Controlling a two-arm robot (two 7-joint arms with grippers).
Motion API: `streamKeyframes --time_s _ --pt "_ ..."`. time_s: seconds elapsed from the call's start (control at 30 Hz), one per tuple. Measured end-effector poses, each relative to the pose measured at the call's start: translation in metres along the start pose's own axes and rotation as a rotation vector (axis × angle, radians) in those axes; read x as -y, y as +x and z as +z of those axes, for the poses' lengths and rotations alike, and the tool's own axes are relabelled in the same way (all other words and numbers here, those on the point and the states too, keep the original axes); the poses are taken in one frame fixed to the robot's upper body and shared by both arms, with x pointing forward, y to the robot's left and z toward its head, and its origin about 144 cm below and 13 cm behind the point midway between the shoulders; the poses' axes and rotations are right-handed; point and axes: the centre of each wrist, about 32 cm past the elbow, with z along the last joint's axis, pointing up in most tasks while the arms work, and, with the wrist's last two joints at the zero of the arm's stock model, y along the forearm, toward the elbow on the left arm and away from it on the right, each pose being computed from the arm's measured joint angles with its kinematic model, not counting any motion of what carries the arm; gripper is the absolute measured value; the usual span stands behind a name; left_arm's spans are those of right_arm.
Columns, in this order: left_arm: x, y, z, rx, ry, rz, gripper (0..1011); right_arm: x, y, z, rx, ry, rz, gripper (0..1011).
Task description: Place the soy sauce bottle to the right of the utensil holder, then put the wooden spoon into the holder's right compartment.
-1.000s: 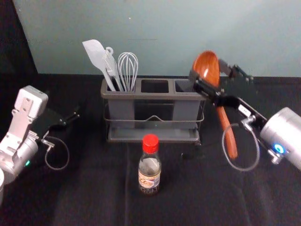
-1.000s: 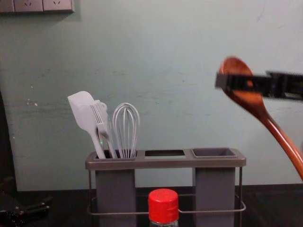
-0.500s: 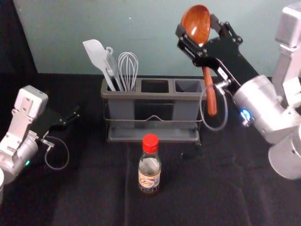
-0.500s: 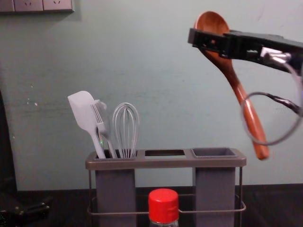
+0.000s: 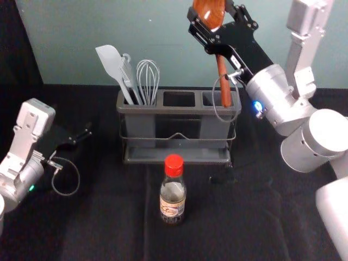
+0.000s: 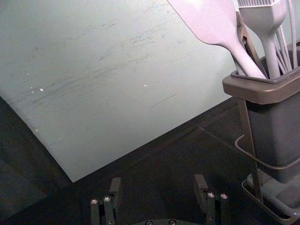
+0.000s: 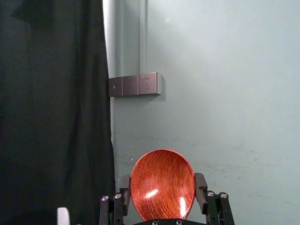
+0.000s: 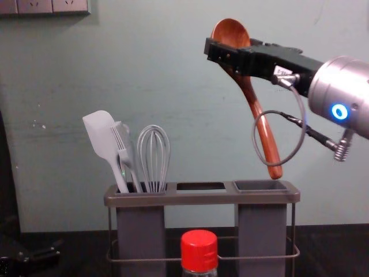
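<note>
The right gripper point(image 5: 210, 12) holds the glossy wooden spoon point(image 8: 267, 141) by its rounded bowl, the handle slanting down, its blunt tip just above the right compartment's rim point(image 8: 260, 186) in the chest view. Dark cloth leaves room between the smooth glass soy sauce bottle point(image 5: 173, 197) and the front edge of the plastic utensil holder point(image 5: 176, 157); the left gripper point(image 5: 82, 135), fingers wide, sits left of the holder.
</note>
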Motion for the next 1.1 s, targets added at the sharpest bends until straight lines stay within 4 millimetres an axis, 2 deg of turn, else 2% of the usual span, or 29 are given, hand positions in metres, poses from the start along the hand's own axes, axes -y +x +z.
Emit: streamKeyframes --time_s 0.2,0.57,1.1 --pt "0.0 0.0 0.0 0.0 0.0 0.0 1005 -0.014 0.005 -0.012 0.001 -0.006 -0.003 837" --pt "0.0 0.0 0.0 0.0 0.0 0.0 1005 -0.023 0.013 -0.027 -0.004 -0.023 0.001 836" --pt "0.0 0.0 0.0 0.0 0.0 0.0 1005 -0.02 0.018 -0.045 -0.019 -0.056 -0.005 837"
